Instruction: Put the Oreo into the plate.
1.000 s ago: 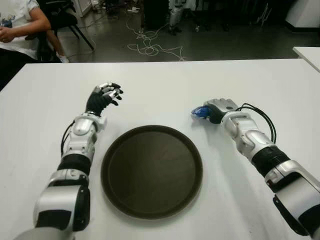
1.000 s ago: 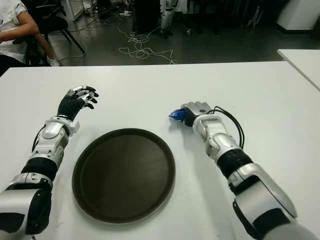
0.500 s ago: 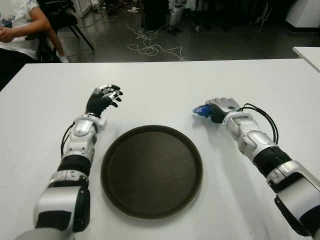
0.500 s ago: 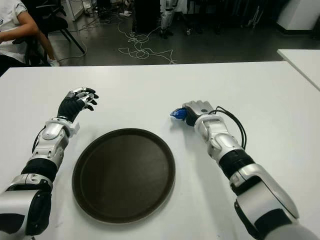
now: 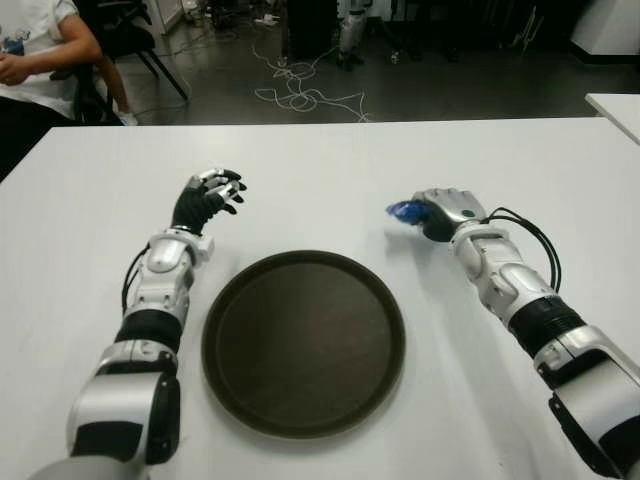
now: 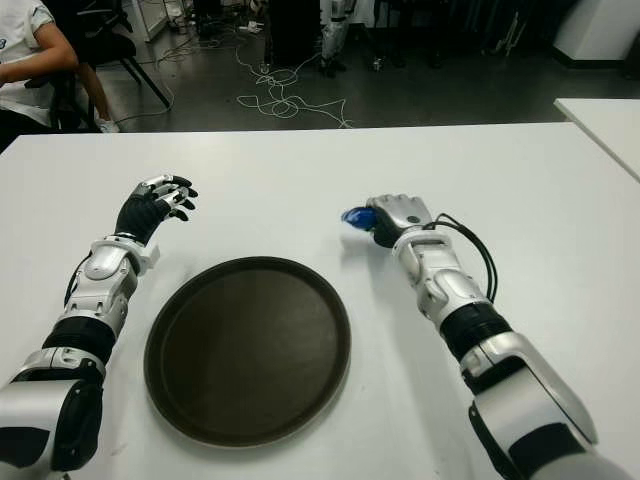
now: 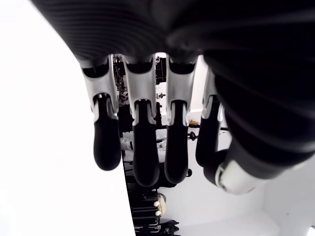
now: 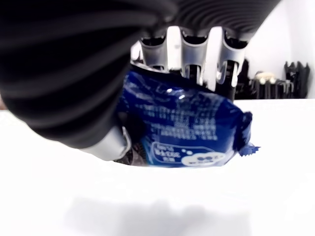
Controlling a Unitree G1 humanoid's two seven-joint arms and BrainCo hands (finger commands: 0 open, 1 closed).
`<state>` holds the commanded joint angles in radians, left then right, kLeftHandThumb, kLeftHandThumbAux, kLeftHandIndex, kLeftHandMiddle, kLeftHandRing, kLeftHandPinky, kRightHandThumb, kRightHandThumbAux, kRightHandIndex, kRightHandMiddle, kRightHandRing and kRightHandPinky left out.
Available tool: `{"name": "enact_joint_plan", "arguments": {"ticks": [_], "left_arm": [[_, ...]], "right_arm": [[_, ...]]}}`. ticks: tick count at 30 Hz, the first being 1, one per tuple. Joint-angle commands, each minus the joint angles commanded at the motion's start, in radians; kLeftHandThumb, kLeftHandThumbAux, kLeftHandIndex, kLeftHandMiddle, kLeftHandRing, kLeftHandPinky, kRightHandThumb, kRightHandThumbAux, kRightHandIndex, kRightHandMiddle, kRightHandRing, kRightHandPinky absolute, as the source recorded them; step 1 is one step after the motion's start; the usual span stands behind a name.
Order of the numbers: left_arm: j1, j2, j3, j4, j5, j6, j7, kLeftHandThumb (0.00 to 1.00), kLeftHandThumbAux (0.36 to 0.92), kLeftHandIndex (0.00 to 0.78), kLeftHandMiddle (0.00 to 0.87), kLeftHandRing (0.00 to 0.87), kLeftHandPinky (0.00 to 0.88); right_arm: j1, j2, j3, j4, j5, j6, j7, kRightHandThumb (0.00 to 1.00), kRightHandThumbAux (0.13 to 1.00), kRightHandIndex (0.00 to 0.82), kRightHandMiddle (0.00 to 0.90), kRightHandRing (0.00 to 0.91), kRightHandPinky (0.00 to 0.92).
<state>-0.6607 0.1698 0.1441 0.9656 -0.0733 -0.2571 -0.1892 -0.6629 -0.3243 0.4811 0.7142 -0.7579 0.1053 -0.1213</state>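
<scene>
Gripping the blue Oreo pack [image 5: 404,210], the right robot hand [image 5: 446,211] is curled closed; plate [image 5: 303,342] nearby.

A plain white table [image 5: 330,160] is seen, and just one round dark brown plate [image 5: 304,342] is laid flat on it near the front.

White table [image 5: 330,160] — dark floor [image 5: 420,90], cables [image 5: 300,95].

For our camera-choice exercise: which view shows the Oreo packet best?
The right wrist view: the blue Oreo packet fills it, gripped by the right hand. Both eye views show only a small blue end poking from the fingers. The left wrist view shows none.
</scene>
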Motion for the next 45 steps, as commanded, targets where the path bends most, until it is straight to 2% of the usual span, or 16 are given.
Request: {"name": "enact_joint_plan", "arguments": {"ticks": [7, 13, 26, 36, 39, 42, 45], "left_arm": [[-0.002, 0.000, 0.003, 0.005, -0.004, -0.006, -0.007, 0.834, 0.672, 0.419, 0.468, 0.515, 0.587], [-0.002, -0.001, 0.004, 0.004, -0.004, -0.011, -0.005, 0.834, 0.672, 0.419, 0.467, 0.503, 0.555], [-0.006, 0.002, 0.001, 0.019, 0.001, -0.021, -0.008, 0.833, 0.672, 0.419, 0.466, 0.500, 0.557], [-0.008, 0.002, 0.003, 0.027, 0.000, -0.023, -0.011, 0.834, 0.672, 0.419, 0.466, 0.494, 0.545], [-0.009, 0.002, 0.004, 0.029, -0.002, -0.021, -0.012, 0.834, 0.672, 0.419, 0.466, 0.493, 0.543], [-0.012, 0.004, 0.004, 0.033, -0.002, -0.018, -0.013, 0.834, 0.672, 0.419, 0.465, 0.491, 0.543], [-0.013, 0.006, 0.004, 0.036, 0.000, -0.018, -0.014, 0.833, 0.673, 0.419, 0.464, 0.488, 0.541]], "right_arm": [[0.013, 0.013, -0.031, -0.016, 0.014, -0.002, -0.049, 0.688, 0.734, 0.423, 0.592, 0.590, 0.567], [0.020, 0.017, -0.041, -0.029, 0.014, -0.002, -0.070, 0.689, 0.735, 0.422, 0.578, 0.581, 0.550], [0.042, 0.022, -0.067, -0.069, 0.024, -0.019, -0.139, 0.689, 0.734, 0.426, 0.652, 0.653, 0.631], [0.101, 0.020, -0.093, -0.200, 0.033, -0.050, -0.184, 0.692, 0.733, 0.428, 0.681, 0.678, 0.656], [0.140, 0.020, -0.096, -0.293, 0.029, -0.068, -0.186, 0.692, 0.733, 0.428, 0.690, 0.686, 0.665], [0.167, 0.022, -0.098, -0.346, 0.030, -0.100, -0.191, 0.691, 0.734, 0.429, 0.705, 0.703, 0.688], [0.182, 0.017, -0.098, -0.362, 0.037, -0.168, -0.209, 0.690, 0.735, 0.428, 0.716, 0.718, 0.710]]}}
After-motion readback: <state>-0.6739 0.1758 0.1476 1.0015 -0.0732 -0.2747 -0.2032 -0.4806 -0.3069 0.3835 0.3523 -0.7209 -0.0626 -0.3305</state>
